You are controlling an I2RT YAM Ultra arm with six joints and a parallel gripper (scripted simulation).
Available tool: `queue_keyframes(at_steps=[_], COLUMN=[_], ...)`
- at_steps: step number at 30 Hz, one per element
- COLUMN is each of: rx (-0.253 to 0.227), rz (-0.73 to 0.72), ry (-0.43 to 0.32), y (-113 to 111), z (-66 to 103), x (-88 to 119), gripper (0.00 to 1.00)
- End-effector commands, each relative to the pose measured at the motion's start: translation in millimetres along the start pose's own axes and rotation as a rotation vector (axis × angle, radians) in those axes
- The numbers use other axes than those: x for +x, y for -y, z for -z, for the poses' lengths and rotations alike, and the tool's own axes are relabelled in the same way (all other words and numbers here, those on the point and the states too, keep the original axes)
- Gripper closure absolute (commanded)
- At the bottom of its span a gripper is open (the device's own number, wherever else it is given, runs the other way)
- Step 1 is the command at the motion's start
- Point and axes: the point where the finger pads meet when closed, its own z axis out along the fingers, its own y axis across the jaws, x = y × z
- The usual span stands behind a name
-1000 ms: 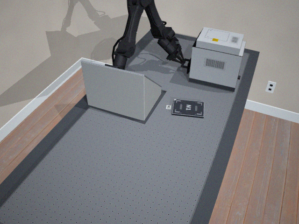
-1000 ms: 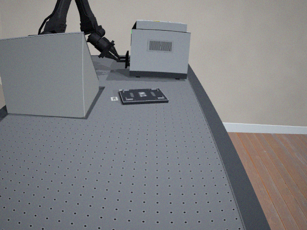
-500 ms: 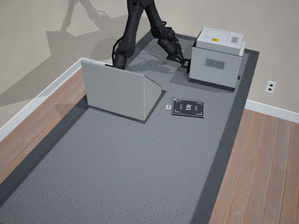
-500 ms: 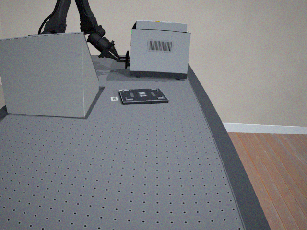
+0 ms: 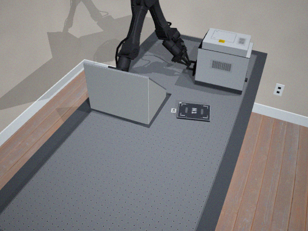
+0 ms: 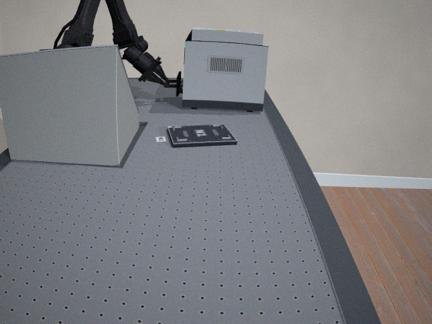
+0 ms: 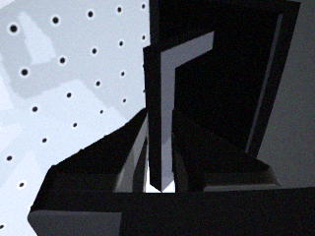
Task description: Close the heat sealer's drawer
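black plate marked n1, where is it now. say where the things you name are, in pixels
In the top view, the N1 plate [image 5: 193, 115] [image 6: 200, 138] lies between the grey wedge-shaped block [image 5: 119, 94] [image 6: 63, 108] and the right edge, nearer the viewer than the heat sealer [image 5: 220, 77] [image 6: 223, 84].

The seal sheet [image 5: 0, 0] is hidden.The seal sheet and sealing frame are hidden from view.

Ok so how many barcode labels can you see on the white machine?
2, one on the side wall of the heat sealer, beneath its lid, and one on top of the lid; others may be hidden on sides facing away.
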Motion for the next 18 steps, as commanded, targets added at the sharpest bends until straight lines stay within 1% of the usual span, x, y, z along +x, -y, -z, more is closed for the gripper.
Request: queue_keyframes(at_steps=[1, 4, 11, 18], rx=[0.010, 0.010, 0.008, 0.013], rz=[0.006, 0.006, -0.001, -0.002], ry=[-0.030, -0.030, -0.013, -0.014], y=[3.6, 3.6, 6.5, 8.9], z=[-6.1, -6.1, -6.8, -8.2], x=[6.9, 6.9, -0.4, -0.6], gripper=[1.00, 1.00, 1.00, 1.00])
